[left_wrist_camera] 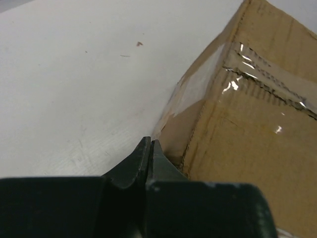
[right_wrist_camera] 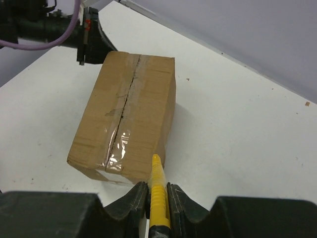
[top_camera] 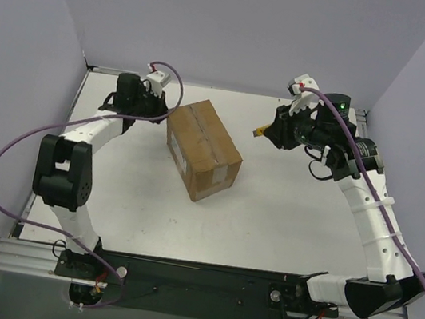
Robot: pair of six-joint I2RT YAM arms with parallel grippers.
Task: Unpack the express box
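**One high view, two wrist views, all meeting on the box**

The top camera sits high above and behind the arm bases. It looks down and forward over the whole white counter (top_camera: 282, 227), far enough back to take in the express box (top_camera: 202, 146) complete. The left wrist camera rides just behind the left pincer (left_wrist_camera: 150, 145), low to the counter and so near the box that one taped corner fills its right half. The right wrist camera looks past the right pincer (right_wrist_camera: 157, 187) and its yellow tool (right_wrist_camera: 156, 171) from higher and farther back. It catches the box whole, with the left arm (right_wrist_camera: 49, 29) beyond it. All three views share the box.
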